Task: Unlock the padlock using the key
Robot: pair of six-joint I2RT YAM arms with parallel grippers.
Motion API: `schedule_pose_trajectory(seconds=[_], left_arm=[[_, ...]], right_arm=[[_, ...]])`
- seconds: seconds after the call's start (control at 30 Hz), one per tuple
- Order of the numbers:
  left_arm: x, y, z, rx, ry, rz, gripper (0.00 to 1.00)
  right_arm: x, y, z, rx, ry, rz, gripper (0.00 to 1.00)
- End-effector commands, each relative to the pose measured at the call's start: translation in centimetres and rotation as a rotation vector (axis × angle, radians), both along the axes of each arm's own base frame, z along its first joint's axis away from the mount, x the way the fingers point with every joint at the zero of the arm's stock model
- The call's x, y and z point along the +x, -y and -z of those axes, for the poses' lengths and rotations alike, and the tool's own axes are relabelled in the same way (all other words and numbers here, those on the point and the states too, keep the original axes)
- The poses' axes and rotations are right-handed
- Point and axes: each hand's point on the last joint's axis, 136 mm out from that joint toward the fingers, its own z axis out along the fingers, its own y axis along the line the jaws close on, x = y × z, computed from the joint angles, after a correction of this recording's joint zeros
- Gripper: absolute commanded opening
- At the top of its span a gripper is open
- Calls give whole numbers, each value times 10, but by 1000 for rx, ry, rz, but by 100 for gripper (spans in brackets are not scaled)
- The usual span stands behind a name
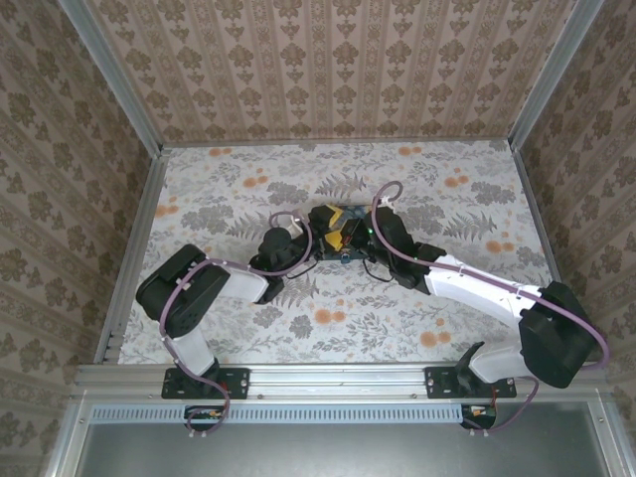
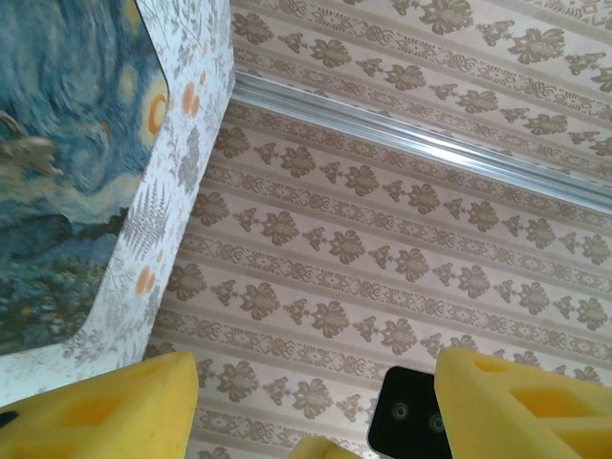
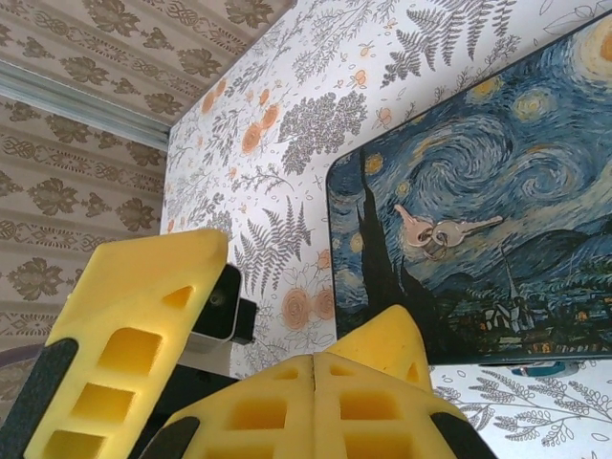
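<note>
The key (image 3: pixel 449 229) lies on the night-sky box (image 3: pixel 535 143) on the flowery table (image 3: pixel 287 124). The right gripper (image 3: pixel 316 371) has its fingers pressed together; the left gripper (image 2: pixel 316 382) holds its fingers wide apart.

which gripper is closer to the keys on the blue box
Left, it seems: the open left gripper has one finger by the box near the keys; the shut right gripper sits just behind it.

No words, numbers, labels, brand marks or signs can be read in any of the views.
</note>
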Motion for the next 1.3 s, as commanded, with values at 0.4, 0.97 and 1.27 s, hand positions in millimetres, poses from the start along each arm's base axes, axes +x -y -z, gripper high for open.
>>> schedule_pose_trajectory(seconds=[0.4, 0.97, 1.27], left_arm=[[32, -70, 11, 286, 115, 14, 81], [12, -107, 23, 572, 114, 85, 88], [9, -113, 32, 576, 90, 75, 89]], right_arm=[[31, 10, 33, -430, -32, -349, 52], [56, -14, 72, -731, 5, -706, 55], [63, -20, 86, -729, -30, -726, 53]])
